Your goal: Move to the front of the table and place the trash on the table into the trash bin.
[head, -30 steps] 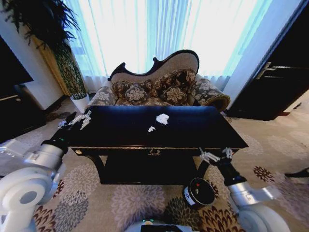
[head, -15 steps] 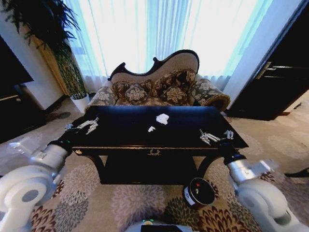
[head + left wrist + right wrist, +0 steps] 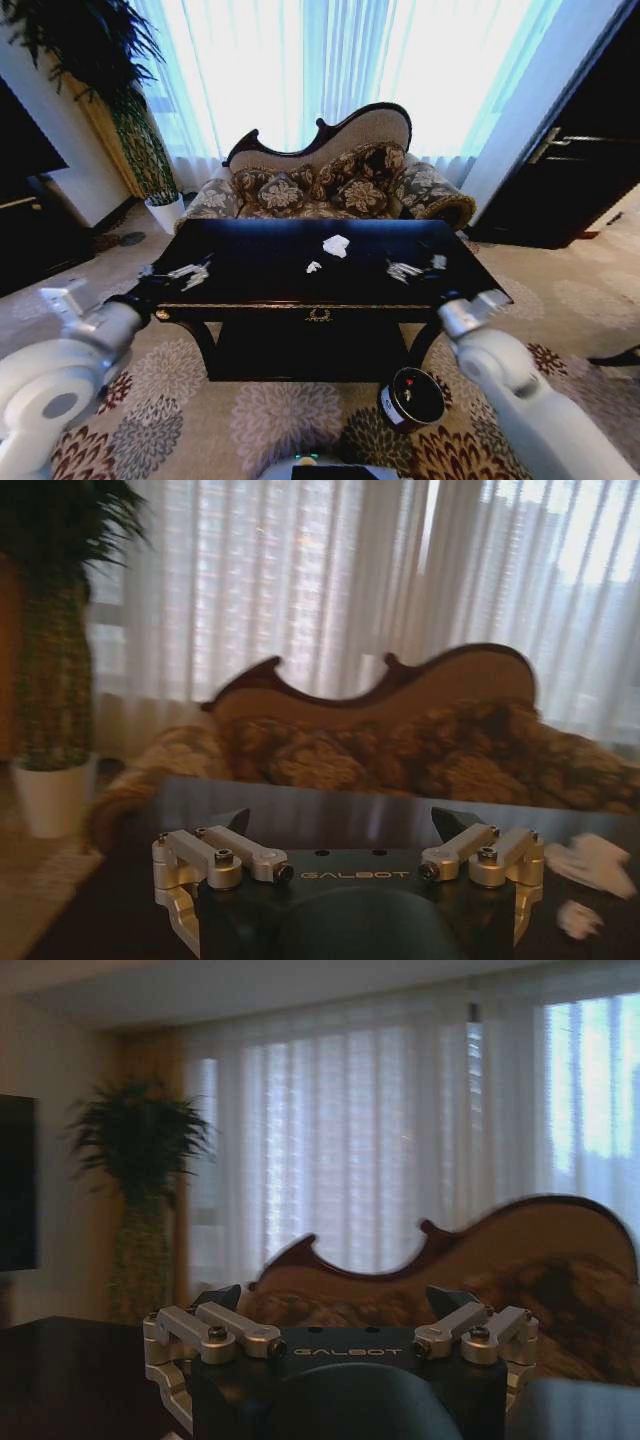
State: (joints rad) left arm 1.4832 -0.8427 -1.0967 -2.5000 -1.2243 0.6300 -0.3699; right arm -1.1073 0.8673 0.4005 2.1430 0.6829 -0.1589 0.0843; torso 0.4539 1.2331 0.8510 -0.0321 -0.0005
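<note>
Right tool (image 3: 412, 268) over desk (image 3: 250, 285), spread wide, empty; larger trash (image 3: 337, 246) just ahead to its left; approach from above, close gently; left tool (image 3: 186, 272) spread wide, idle

The table (image 3: 260, 275) is glossy dark wood; the trash (image 3: 336, 245) looks like crumpled white paper.

One table (image 3: 250, 285) is seen, with two white paper scraps (image 3: 336, 245) on it, one larger and one smaller. One trash bin (image 3: 412, 397) is counted near right, one sofa (image 3: 330, 185) beyond, one potted plant (image 3: 165, 210) far left, and two grippers.
</note>
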